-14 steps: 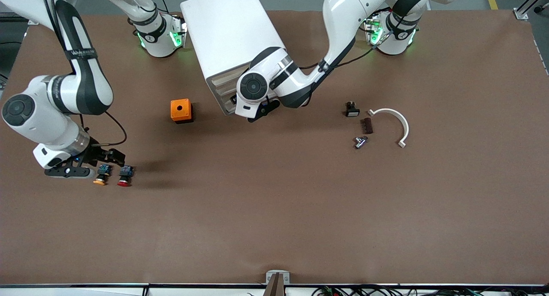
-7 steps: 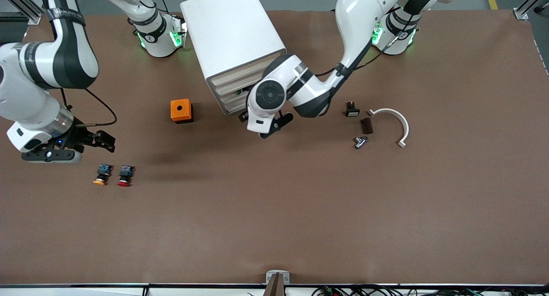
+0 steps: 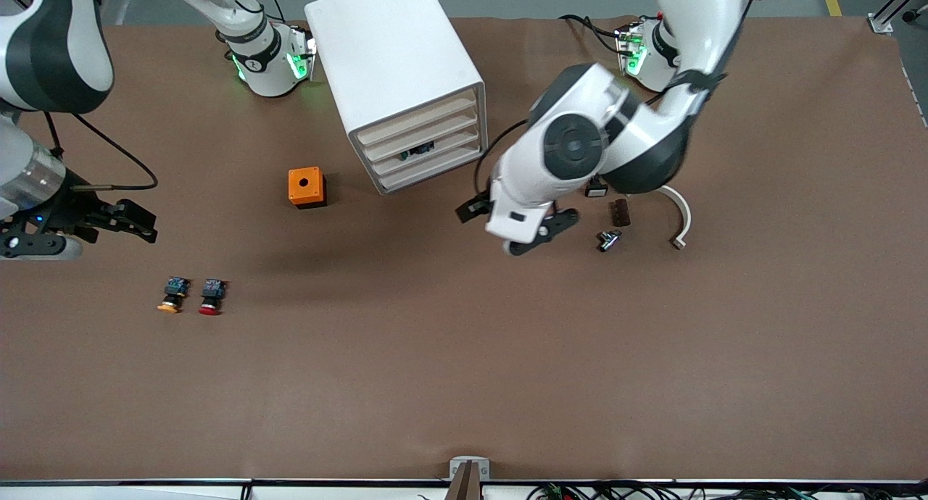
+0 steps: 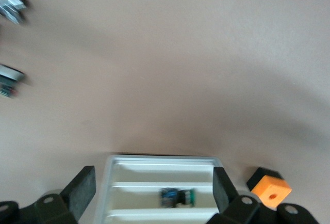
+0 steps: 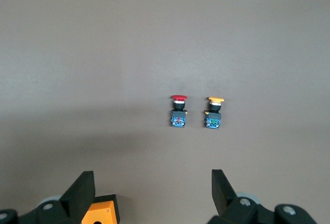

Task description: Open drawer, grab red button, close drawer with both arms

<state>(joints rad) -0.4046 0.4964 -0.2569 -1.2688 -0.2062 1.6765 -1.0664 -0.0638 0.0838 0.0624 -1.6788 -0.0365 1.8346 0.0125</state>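
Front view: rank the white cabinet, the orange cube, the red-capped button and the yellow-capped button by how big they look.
1. White cabinet, far the largest.
2. Orange cube.
3. Red-capped button and yellow-capped button: they look alike in size, lying side by side, so no ranking between them.

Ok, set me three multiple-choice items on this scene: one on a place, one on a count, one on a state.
1. The red-capped button lies:
A. in a drawer
B. on the table beside the yellow-capped button
C. on the orange cube

2. Drawers in the white cabinet:
A. two
B. four
C. six

3. The right gripper is:
A. open, empty
B. shut on a button
C. shut on the cube

Answers:
1 B, the two lie side by side on the table.
2 B, four stacked fronts show.
3 A, its fingers stand apart, nothing between them.
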